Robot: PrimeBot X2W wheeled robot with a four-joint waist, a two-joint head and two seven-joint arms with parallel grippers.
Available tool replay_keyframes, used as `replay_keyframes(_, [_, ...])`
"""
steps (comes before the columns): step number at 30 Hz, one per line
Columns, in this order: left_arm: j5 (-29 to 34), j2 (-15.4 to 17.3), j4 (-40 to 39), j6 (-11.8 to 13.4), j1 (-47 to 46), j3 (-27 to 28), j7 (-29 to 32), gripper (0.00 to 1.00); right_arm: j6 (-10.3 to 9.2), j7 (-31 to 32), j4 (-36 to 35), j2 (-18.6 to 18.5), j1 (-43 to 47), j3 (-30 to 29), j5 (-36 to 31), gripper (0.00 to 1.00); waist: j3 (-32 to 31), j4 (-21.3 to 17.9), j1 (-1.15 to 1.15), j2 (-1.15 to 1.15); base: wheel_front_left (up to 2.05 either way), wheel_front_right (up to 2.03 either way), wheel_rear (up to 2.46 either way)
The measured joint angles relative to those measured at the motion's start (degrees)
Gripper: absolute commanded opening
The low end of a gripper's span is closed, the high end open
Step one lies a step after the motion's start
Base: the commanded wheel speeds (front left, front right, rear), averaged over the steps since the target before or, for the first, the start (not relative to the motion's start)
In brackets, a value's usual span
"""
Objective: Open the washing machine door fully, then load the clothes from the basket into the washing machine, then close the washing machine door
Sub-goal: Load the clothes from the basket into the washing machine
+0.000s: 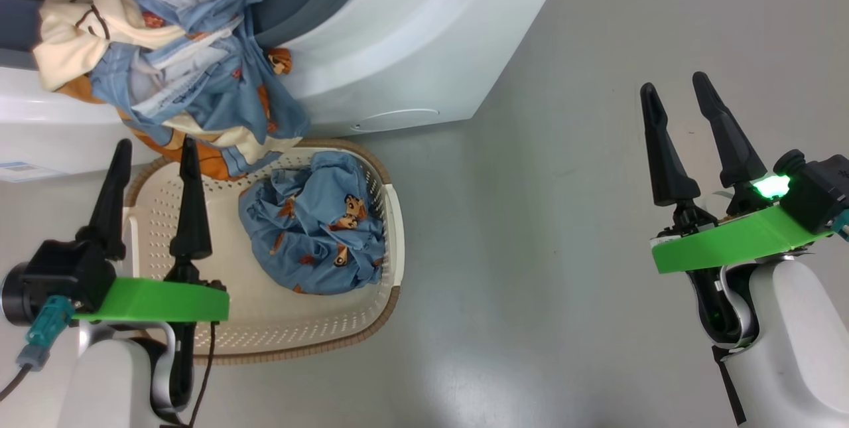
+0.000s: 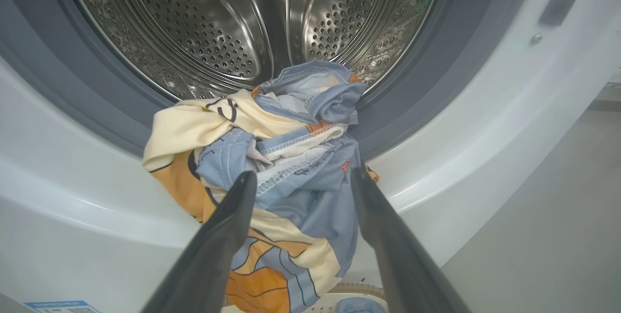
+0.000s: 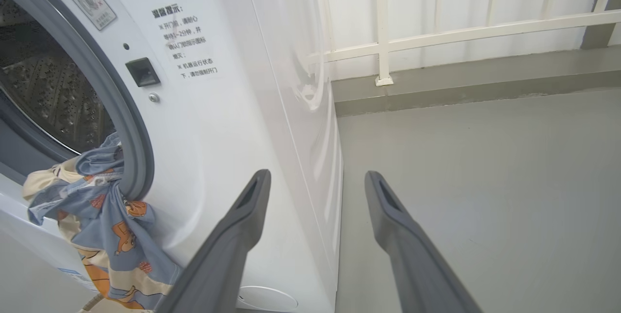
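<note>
At your far left in the head view, the small blue label (image 1: pixel 20 169) sits on the low corner of the washing machine (image 1: pixel 411 50). Next comes your left gripper (image 1: pixel 156 144), hovering over the left end of the basket (image 1: pixel 265 328); its jaws stand wide apart with nothing between them. In the left wrist view that same gripper (image 2: pixel 304 173) points straight at the draped garment (image 2: pixel 271 157), a tangle of light blue, cream and orange cloth. The garment (image 1: pixel 179 63) lies across the lip of the opening, half over the grey gasket (image 2: pixel 97 99) and half hanging down the white front towards the basket. Behind it you can see the steel drum (image 2: pixel 218 26).

Moving right, a second blue bundle (image 1: pixel 312 229) printed with brown cartoon figures lies inside the basket, against its right wall. The basket stands on the grey floor (image 1: pixel 530 215) just in front of the machine.

Well over to your right, the right gripper (image 1: pixel 675 81) hangs above bare floor, apart from the machine and basket, its jaws likewise spread and holding nothing. The right wrist view looks past that gripper (image 3: pixel 316 173) along the machine's side panel (image 3: pixel 291 109), with the hanging garment (image 3: pixel 97 196) at the left and a white railing (image 3: pixel 436 36) beyond.
</note>
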Motion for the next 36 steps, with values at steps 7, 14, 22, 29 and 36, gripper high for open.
replay_keyframes(7, [-0.05, -0.29, 1.48, -0.07, 0.01, 0.08, 0.0, 1.0, 0.0, 0.0, 0.62, -0.26, 0.0, 0.34, 0.01, 1.0, -0.78, -0.06, 0.0, 0.0, 0.0, 0.0, 0.0])
replay_keyframes(14, [-2.6, -0.21, 12.13, -1.15, -0.6, -0.55, 0.97, 1.0, 0.0, 0.0, 1.01, -0.03, 0.0, 0.52, 0.44, 1.0, -1.24, -0.4, 0.0, 0.0, 0.0, 0.0, 0.0])
replay_keyframes(22, [-5.92, 2.4, 30.51, -1.87, -10.71, -2.76, 2.86, 1.0, 0.0, 0.0, 0.99, 0.47, -0.02, 1.57, 0.47, 1.0, -0.57, -1.49, 0.0, 0.0, 0.0, 0.0, 0.0])
replay_keyframes(29, [-11.2, 4.1, 43.35, -2.1, -19.46, -6.62, 2.66, 1.0, 0.0, 0.0, 0.86, 0.82, -0.18, 1.6, 0.53, 1.0, 0.88, -3.41, 0.0, 0.0, 0.0, 0.0, 0.0])
replay_keyframes(36, [-15.92, 5.16, 50.26, -2.1, -25.95, -12.91, 2.33, 1.0, 0.0, 0.0, 0.32, 0.99, -0.74, 1.21, 0.53, 1.0, 2.87, -5.0, 0.0, 0.0, 0.0, 0.0, 0.0])
